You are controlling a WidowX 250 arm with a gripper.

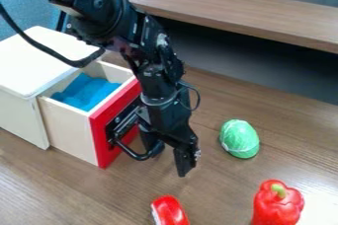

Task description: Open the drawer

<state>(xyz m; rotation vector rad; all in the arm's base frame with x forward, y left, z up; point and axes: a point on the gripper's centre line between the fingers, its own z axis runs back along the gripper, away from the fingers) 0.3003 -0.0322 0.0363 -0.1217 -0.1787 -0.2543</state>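
You've got blue fabric (pixel 26 3) far left, then the pale cabinet (pixel 46 46), cropped at left, on your wood-grained table (pixel 46 182). Its red-fronted drawer (pixel 98 132) stands open, blue cloth (pixel 87 92) inside, the arm (pixel 158 78) masking part of its front. Your gripper (pixel 169 162) is spread wide by the handle (pixel 134 156); contact is hard to tell. Next, a cut-off red object (pixel 170 211) near, a wooden ledge (pixel 251 8) far, a green object (pixel 239 138), and a cut-off red pepper (pixel 277 206) near right.

passage between gripper (pixel 170 164) and green oval toy (pixel 240 139), red pepper (pixel 277 206) and red object (pixel 171 212) as obstacles nearer the camera
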